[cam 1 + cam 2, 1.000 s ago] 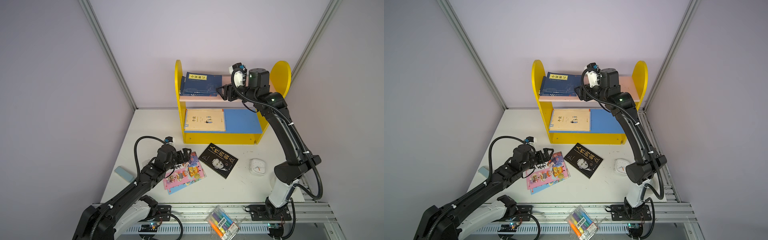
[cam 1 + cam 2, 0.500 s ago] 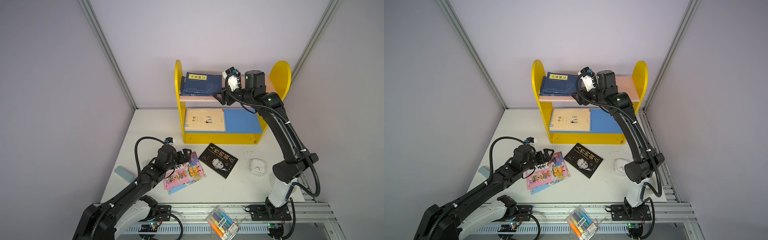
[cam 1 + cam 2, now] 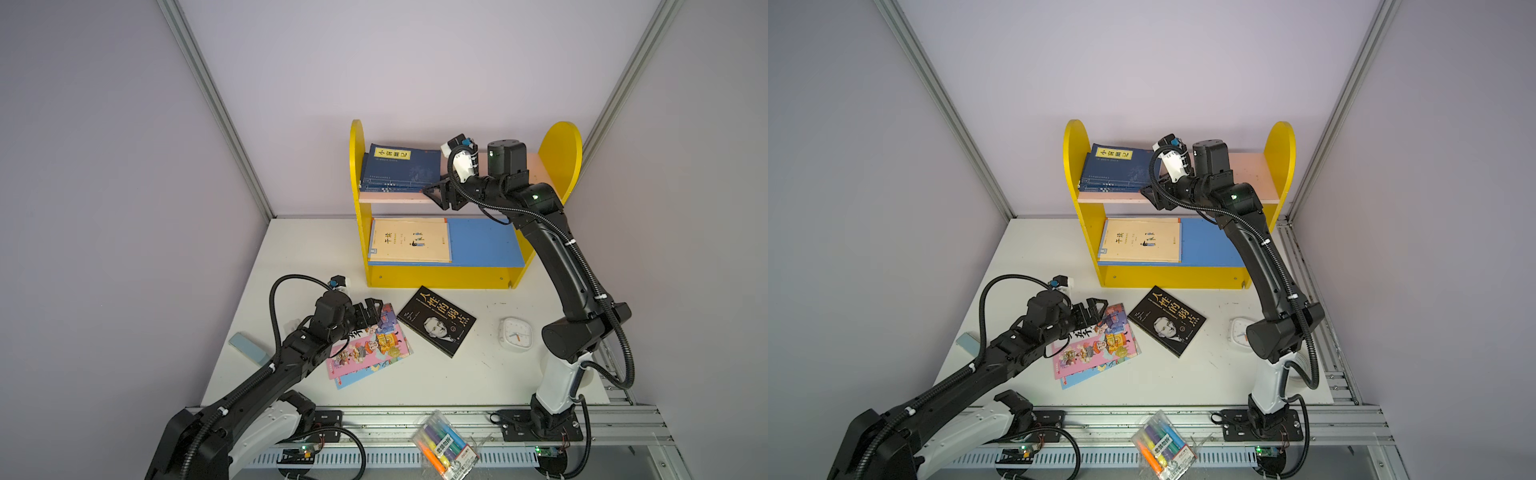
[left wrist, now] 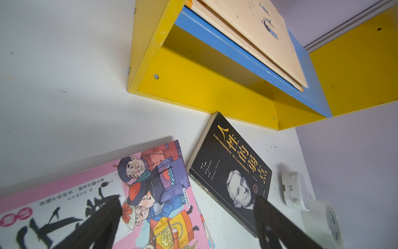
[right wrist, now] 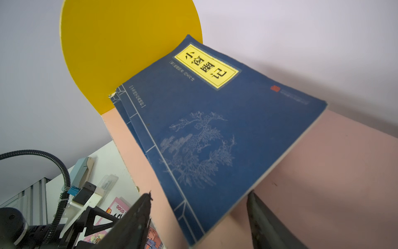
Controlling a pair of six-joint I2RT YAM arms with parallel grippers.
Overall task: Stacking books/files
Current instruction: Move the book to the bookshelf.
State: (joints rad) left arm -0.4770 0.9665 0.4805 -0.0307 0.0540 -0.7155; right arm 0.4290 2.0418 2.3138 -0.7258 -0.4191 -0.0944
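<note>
The navy books [image 3: 399, 170] sit stacked at the left end of the top shelf [image 3: 534, 166]. The right hand [image 3: 434, 194] has slid along it to their near corner, jaws apart either side, not pinching. We read that as squaring the stack. The left hand [image 3: 372, 309] hasn't budged, wide open over the pink book [image 3: 374, 349] on the desk [image 3: 415, 386]. The black book [image 3: 436, 320] waits beside it.

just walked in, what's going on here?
Books are being stacked on a yellow shelf unit. The right gripper, open, straddles a corner of the navy yellow-labelled book stack on the pink top shelf. The left gripper hovers open over the pink cartoon-cover book on the white table. The black portrait-cover book lies there too.
</note>
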